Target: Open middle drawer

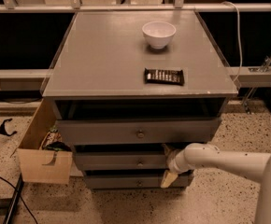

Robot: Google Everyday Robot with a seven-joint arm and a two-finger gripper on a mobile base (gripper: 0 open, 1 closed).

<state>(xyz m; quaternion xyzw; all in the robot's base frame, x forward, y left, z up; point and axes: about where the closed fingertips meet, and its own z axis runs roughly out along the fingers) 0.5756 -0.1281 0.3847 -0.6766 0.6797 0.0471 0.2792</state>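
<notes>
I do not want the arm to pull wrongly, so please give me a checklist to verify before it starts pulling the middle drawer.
1. Gripper level with the middle drawer: ok, it is at the right end of that front.
2. Gripper on the knob: not ok, it is to the right of the knob.
3. Firm hold on the drawer: cannot tell.
4. Cardboard box out of the drawer's path: ok, it stands left of the cabinet.
5. Bowl upright on top: ok.
</notes>
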